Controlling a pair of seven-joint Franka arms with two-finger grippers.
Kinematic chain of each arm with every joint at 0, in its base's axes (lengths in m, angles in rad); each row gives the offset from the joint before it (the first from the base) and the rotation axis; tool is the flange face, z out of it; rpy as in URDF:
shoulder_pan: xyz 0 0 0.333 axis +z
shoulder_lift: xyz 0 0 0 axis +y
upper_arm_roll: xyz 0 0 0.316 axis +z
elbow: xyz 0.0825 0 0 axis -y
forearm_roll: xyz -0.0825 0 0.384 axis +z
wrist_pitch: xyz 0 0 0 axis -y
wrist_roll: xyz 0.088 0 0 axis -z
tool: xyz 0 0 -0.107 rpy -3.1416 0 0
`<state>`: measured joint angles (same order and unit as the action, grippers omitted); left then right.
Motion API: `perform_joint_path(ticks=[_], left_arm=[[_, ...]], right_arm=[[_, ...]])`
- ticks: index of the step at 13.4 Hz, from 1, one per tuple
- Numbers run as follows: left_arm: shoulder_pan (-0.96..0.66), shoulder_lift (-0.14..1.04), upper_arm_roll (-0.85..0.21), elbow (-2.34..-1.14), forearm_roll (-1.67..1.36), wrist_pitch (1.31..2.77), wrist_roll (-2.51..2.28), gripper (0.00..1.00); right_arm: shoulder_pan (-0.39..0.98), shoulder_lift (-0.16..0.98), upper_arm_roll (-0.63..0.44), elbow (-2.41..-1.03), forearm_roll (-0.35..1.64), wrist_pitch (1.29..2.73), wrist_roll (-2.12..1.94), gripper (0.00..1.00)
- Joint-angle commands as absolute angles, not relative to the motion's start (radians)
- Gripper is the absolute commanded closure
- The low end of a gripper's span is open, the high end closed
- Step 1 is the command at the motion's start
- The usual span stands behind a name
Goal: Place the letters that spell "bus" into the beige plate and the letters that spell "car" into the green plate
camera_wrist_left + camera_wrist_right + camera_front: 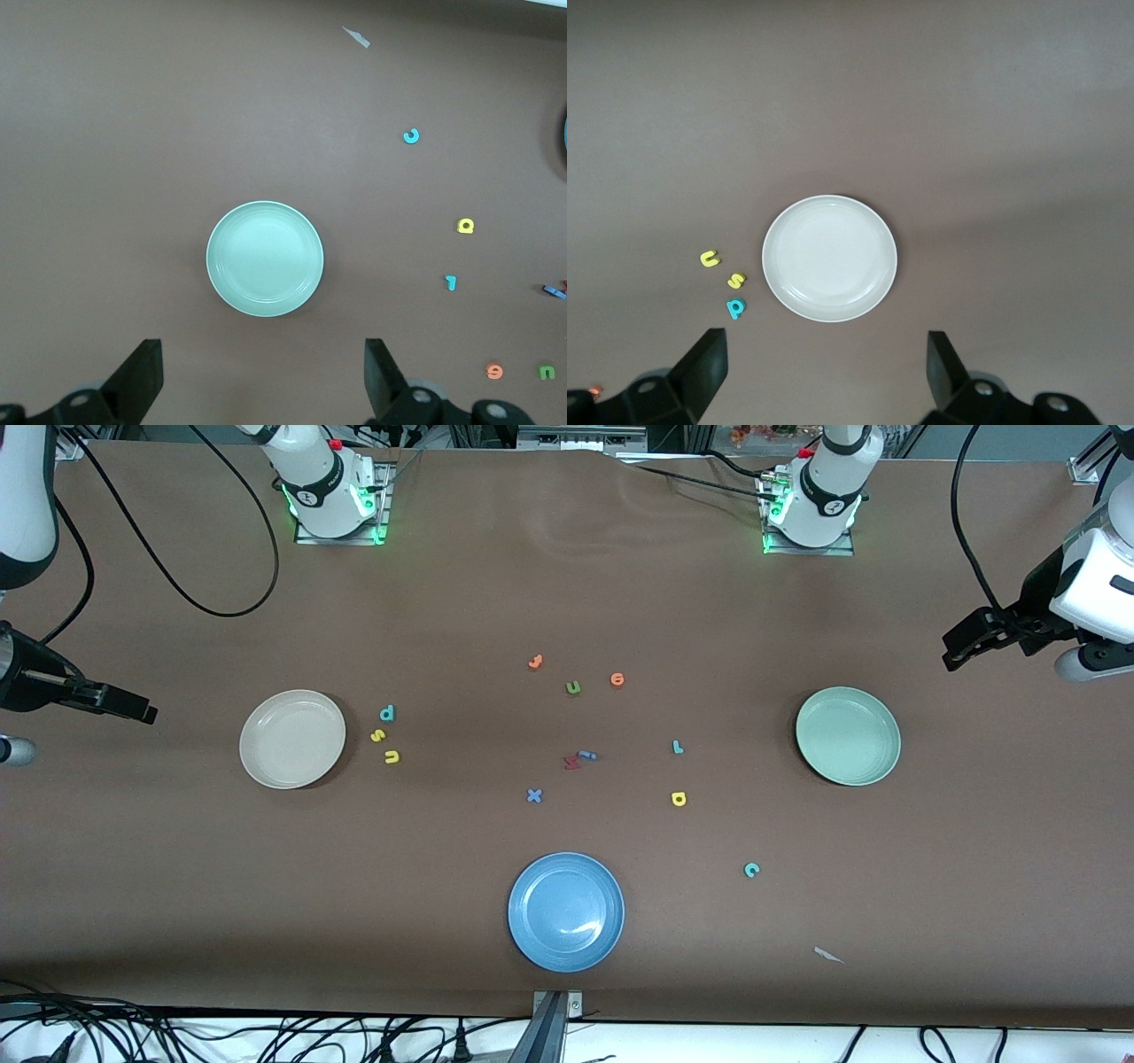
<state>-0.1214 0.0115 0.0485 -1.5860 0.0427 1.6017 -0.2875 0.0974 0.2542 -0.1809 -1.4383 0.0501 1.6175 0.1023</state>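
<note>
The beige plate (292, 739) (829, 258) lies toward the right arm's end. Beside it lie the teal "b" (386, 713) (735, 308), the yellow "s" (378, 735) (736, 281) and the yellow "u" (392, 756) (710, 258). The green plate (848, 735) (265, 258) lies toward the left arm's end. The teal "r" (678, 747) (451, 282), yellow "a" (679, 799) (465, 226) and teal "c" (751, 870) (411, 135) lie between it and the blue plate. My right gripper (146, 713) (824, 354) hangs open and empty over the table's end by the beige plate. My left gripper (952, 651) (264, 354) hangs open and empty by the green plate.
A blue plate (566, 911) lies nearest the front camera. In mid-table lie two orange letters (535, 662) (617, 680), an olive "u" (573, 687), a red and blue pair (576, 759) and a blue "x" (534, 796). A paper scrap (828, 955) lies near the front edge.
</note>
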Motion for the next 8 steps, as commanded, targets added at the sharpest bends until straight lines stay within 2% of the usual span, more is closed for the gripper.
perform_joint_path(ticks=[1,8], left_arm=[[-0.112,0.018,0.044,-1.565,0.020,1.582,-0.288,0.00],[-0.112,0.017,0.043,-1.565,0.018,1.580,-0.288,0.00]], right_arm=[[0.107,0.273,-0.176,-1.434,0.029,1.605,0.107,0.01],[0.149,0.301,-0.176,-1.433,-0.027,1.620,0.117,0.01]])
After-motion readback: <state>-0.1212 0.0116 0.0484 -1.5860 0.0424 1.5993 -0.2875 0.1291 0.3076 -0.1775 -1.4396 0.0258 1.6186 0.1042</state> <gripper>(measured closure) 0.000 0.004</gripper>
